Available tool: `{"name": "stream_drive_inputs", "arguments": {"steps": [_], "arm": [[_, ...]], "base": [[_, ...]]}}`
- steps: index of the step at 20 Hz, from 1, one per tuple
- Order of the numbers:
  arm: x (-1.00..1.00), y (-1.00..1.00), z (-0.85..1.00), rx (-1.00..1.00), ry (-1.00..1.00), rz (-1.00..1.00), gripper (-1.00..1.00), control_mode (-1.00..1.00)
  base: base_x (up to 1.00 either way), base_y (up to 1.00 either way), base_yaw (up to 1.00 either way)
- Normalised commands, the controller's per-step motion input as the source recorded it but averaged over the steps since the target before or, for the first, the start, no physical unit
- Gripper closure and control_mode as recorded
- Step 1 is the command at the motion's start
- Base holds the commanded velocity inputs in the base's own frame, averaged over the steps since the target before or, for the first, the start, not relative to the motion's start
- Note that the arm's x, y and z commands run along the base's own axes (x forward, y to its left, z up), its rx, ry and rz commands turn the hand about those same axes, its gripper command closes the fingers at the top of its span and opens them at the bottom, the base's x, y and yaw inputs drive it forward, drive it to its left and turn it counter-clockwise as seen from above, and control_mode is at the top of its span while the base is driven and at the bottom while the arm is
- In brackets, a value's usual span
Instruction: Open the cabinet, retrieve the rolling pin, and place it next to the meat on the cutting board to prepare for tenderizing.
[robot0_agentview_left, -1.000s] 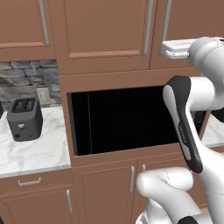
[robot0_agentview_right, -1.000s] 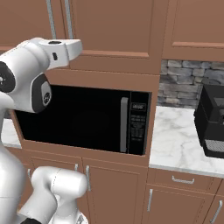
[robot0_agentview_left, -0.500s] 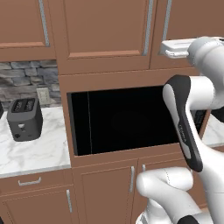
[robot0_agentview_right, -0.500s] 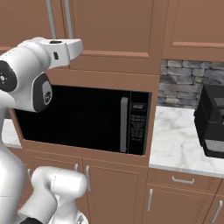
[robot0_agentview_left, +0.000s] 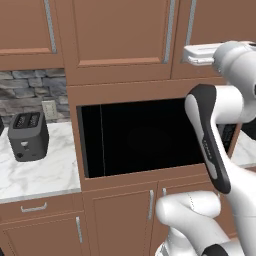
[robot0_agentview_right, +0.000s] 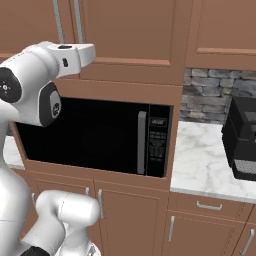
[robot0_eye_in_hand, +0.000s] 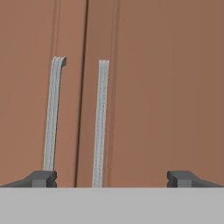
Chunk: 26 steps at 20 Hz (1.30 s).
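The arm has shifted slightly since a second ago; cabinet doors and counter items sit where they were. Arm folded high, elbow bent in front of the microwave (robot0_agentview_left: 145, 135), forearm rising, the white hand raised level with the lower part of the cabinet (robot0_agentview_left: 120, 35) and aimed straight at its doors. Gripper (robot0_eye_in_hand: 112, 178) with its jaws spread wide, nothing between them; the two dark fingertips (robot0_eye_in_hand: 43, 178) show at the bottom of the hand view, well apart. Hand view faces two closed door panels meeting at a dark seam, one silver bar handle (robot0_eye_in_hand: 51, 118) on each side of the seam; the left fingertip lines up below the left-hand bar, the other bar (robot0_eye_in_hand: 100, 122) lies between the tips, nearer the left one. No contact with either bar can be seen. Cabinet doors shut, reddish-brown, above the microwave, which sits in its niche with door closed and control panel (robot0_agentview_right: 158, 142) on the right. Toaster (robot0_agentview_left: 27, 135) on the marble counter (robot0_agentview_left: 35, 177) to the left; a black coffee machine (robot0_agentview_right: 242, 140) on the counter to the right. Low cabinets (robot0_agentview_right: 210, 230) below, closed.
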Motion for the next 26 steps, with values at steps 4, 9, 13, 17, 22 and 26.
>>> {"name": "stream_drive_inputs", "arguments": {"steps": [4,9,13,17,22,26], "arm": [[0.17,0.00,0.00,0.00,0.00,0.00,-1.00,-1.00],[0.34,0.00,0.00,0.00,0.01,0.00,-1.00,-1.00],[0.41,0.00,0.00,0.00,0.01,0.00,-1.00,-1.00],[0.46,0.00,0.00,0.00,0.02,0.00,-1.00,-1.00],[0.37,0.01,0.00,0.00,0.01,0.00,-1.00,-1.00],[0.43,0.04,0.00,0.00,0.05,0.00,-1.00,-1.00]], "base": [[0.00,0.00,0.00],[0.00,0.00,0.00],[0.00,0.00,0.00],[0.00,0.00,0.00],[0.00,0.00,0.00],[0.00,0.00,0.00]]}}
